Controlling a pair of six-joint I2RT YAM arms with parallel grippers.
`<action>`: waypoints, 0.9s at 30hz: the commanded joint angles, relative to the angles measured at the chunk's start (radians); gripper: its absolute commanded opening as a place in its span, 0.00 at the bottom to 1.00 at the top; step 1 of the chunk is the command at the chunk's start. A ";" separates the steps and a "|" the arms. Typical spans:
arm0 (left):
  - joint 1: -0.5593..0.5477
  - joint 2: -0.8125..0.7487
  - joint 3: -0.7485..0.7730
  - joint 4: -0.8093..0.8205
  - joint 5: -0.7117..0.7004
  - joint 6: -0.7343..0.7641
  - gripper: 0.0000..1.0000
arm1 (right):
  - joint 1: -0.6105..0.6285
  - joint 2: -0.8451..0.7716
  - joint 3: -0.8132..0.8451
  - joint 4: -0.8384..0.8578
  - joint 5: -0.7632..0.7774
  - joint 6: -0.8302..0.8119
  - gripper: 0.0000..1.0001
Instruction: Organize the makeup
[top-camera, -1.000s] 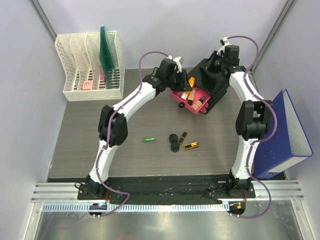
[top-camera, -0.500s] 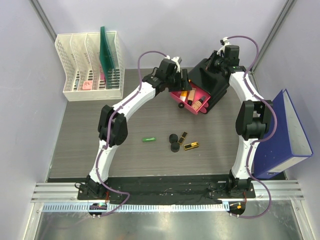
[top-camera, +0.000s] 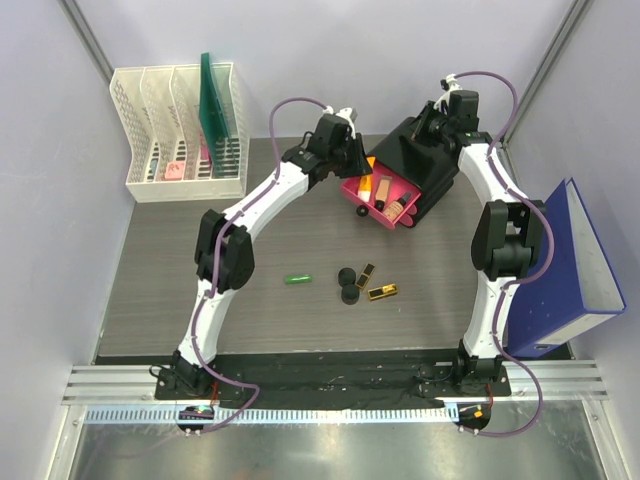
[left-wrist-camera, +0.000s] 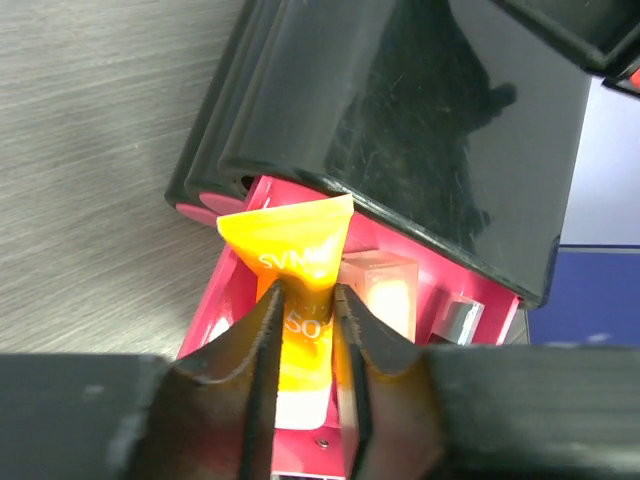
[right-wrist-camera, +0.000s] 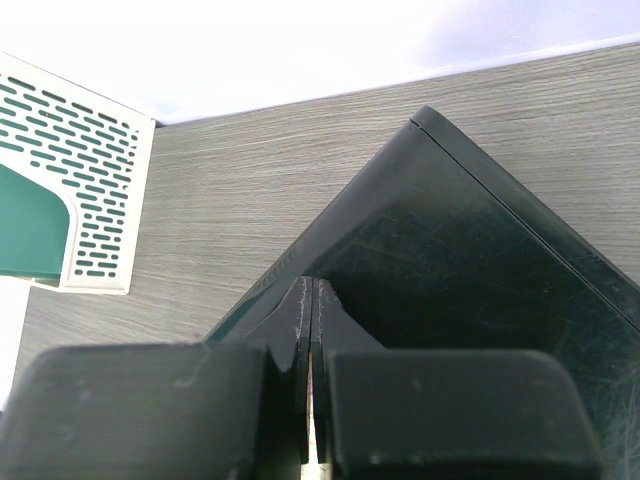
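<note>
The black box (left-wrist-camera: 400, 130) is glossy plastic, finely scratched. The orange tube (left-wrist-camera: 292, 250) looks smooth and shiny, the pink drawer (left-wrist-camera: 222, 290) smooth plastic. The desk (left-wrist-camera: 90, 120) shows matt grey wood grain.

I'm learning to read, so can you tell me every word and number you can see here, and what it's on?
"SVM": white letters on the orange tube; more letters may be hidden.
"50": white number lower on that tube, between the fingers of the left pincer.
Bottles in the pink drawer and the gold-black sticks on the table: any writing is too small to read.
</note>
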 joint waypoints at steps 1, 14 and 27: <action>0.008 -0.012 0.071 0.060 -0.008 -0.006 0.21 | 0.001 0.134 -0.093 -0.344 0.064 -0.038 0.01; 0.008 0.017 0.078 0.040 0.027 -0.023 0.00 | 0.001 0.134 -0.093 -0.344 0.067 -0.041 0.01; 0.008 -0.020 0.016 0.042 0.017 -0.036 0.00 | -0.001 0.137 -0.090 -0.342 0.068 -0.039 0.01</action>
